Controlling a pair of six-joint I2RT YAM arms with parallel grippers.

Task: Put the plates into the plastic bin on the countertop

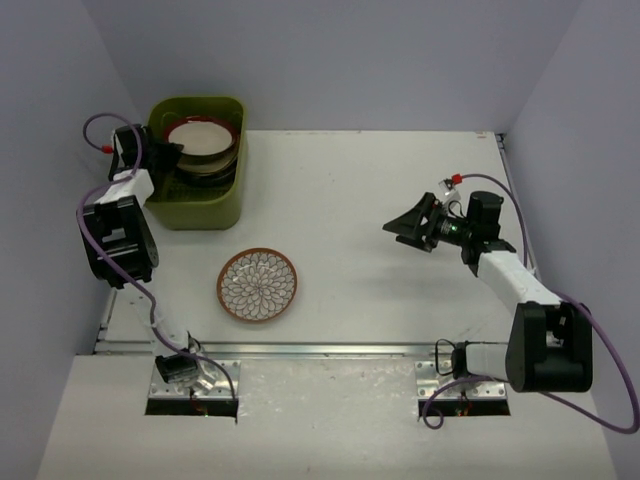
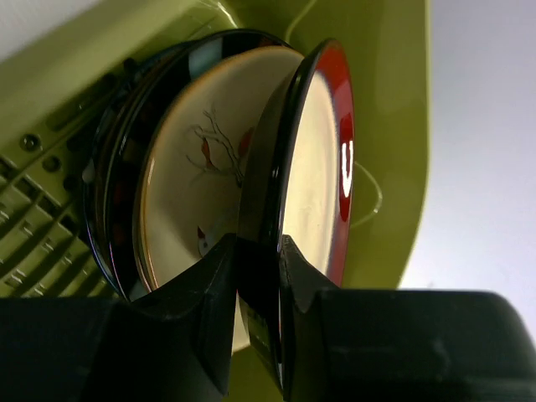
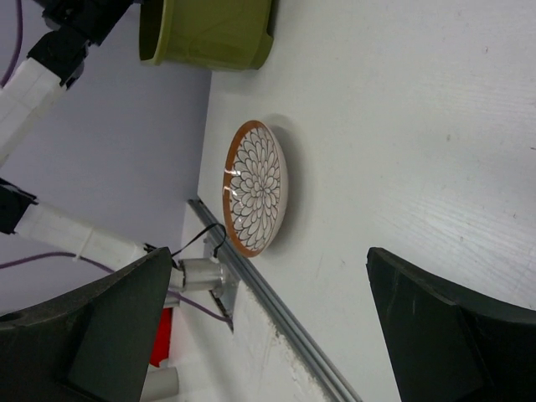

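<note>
The olive-green plastic bin (image 1: 195, 205) stands at the back left of the white countertop (image 1: 380, 170). My left gripper (image 1: 163, 160) reaches in over its left wall and is shut on the rim of a red-rimmed black plate (image 2: 316, 159). That plate leans tilted on a cream plate with a branch drawing (image 2: 197, 180), inside the bin (image 2: 394, 109). A brown-rimmed plate with a flower pattern (image 1: 258, 285) lies on the countertop in front of the bin. My right gripper (image 1: 403, 226) is open and empty at mid-right, facing that plate (image 3: 255, 188).
A metal rail (image 1: 320, 348) runs along the front edge. The left arm stands folded at the table's left edge beside the bin. Purple cables loop off both arms. Grey walls close in the back and sides.
</note>
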